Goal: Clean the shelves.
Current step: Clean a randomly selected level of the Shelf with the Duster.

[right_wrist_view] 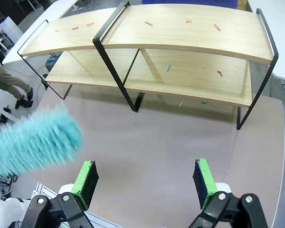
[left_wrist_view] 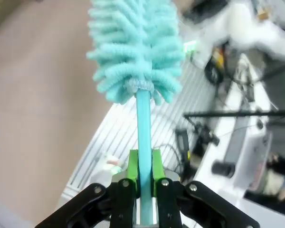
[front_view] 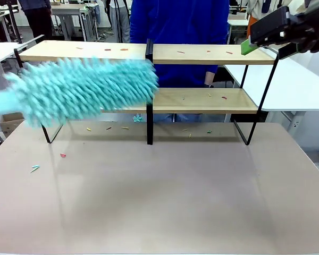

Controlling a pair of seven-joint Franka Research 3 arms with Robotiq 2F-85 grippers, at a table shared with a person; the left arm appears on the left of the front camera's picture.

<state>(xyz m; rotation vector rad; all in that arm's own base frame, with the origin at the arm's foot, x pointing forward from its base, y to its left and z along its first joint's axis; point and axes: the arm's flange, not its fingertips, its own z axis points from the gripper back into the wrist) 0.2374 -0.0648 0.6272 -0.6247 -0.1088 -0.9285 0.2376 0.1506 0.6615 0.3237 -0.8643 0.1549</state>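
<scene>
Turquoise and fluffy, the duster (front_view: pixel 85 90) stretched in from the left of the front view, its blurred head in front of the left half of the shelves (front_view: pixel 212 54) at about the height of the lower board. The left gripper (left_wrist_view: pixel 143 164) was clamped tight on the duster's thin turquoise handle (left_wrist_view: pixel 142 123), the green pads pressed against either side of it, with the head rising straight out beyond the fingers.

The shelves stood toward the far side of the grey-brown table (front_view: pixel 165 191), two light-wood boards in a thin black frame with a black post at the middle. Small coloured scraps (front_view: pixel 181 52) lay scattered on the upper board, more sat on the lower board, and others dotted the tabletop under and in front of the rack. A person in a blue top (front_view: pixel 181 26) stood just behind the shelves.

The right gripper (right_wrist_view: pixel 145 183) hung high at the right end of the rack, its jaws spread wide and holding nothing. Its own wrist camera looked down over both boards, and there the duster (right_wrist_view: pixel 35 140) showed as a blur at the left, over the table and short of the frame.
</scene>
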